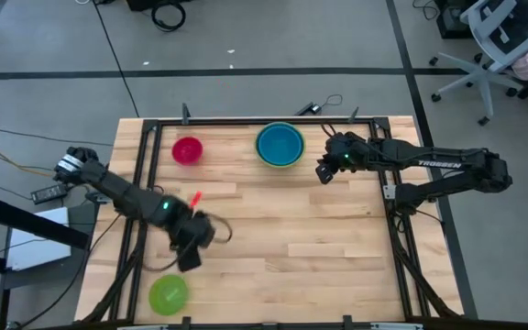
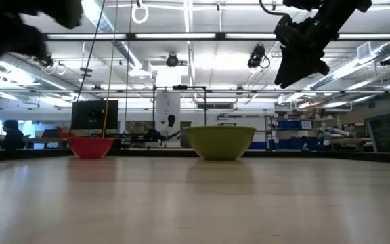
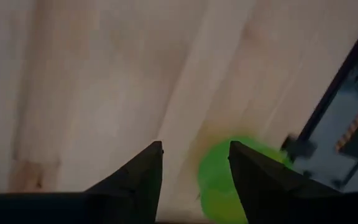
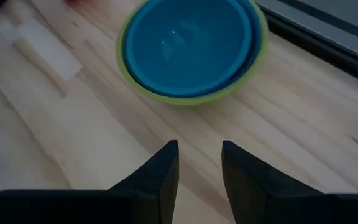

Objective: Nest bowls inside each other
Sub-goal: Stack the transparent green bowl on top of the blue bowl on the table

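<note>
The olive-green bowl point(image 1: 280, 145) stands at the table's far middle with blue bowls point(image 4: 188, 43) nested inside it. A magenta-red bowl point(image 1: 187, 150) rests on its base at the far left. A small lime-green bowl point(image 1: 168, 294) sits near the front left edge. My left gripper point(image 1: 189, 259) hovers open above the table just beyond the lime bowl point(image 3: 229, 183), nothing between its fingers. My right gripper point(image 1: 323, 173) hangs open in the air right of the stacked bowls, holding nothing.
A black metal frame point(image 1: 145, 165) borders the wooden table on the left, right and far sides. A small red mark point(image 1: 196, 198) sticks up from my left gripper. The middle and right of the tabletop are bare wood.
</note>
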Motion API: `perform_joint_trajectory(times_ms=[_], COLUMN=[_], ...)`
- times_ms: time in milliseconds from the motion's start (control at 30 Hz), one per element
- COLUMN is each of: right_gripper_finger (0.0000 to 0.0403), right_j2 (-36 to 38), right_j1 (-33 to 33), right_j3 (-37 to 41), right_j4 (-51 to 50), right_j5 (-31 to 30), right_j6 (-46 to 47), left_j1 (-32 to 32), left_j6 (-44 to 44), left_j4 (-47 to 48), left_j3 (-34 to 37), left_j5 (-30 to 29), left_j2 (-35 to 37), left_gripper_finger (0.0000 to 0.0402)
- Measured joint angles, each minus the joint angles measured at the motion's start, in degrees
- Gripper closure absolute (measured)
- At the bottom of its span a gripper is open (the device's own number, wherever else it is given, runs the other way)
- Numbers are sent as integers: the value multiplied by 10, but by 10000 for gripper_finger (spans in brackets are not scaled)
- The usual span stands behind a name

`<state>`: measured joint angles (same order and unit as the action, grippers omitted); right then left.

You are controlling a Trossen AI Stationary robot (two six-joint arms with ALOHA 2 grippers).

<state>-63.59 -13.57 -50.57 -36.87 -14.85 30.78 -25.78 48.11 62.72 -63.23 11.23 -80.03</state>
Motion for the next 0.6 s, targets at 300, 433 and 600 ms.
perform_joint_trajectory(times_ms=[300, 433, 600], right_gripper_finger=[275, 275, 275], right_j2=[-22, -23, -23], right_j1=[-6, 2, 9], right_j3=[0, 0, 0], right_j4=[33, 23, 22], right_j5=[44, 46, 44], right_j6=[1, 15, 20], left_j1=[-145, -176, -198], left_j6=[-9, 49, 61], left_j4=[-156, -202, -226], left_j3=[81, 122, 151], left_j5=[13, 10, 10], left_j2=[-2, -3, -3], left_gripper_finger=[236, 242, 246])
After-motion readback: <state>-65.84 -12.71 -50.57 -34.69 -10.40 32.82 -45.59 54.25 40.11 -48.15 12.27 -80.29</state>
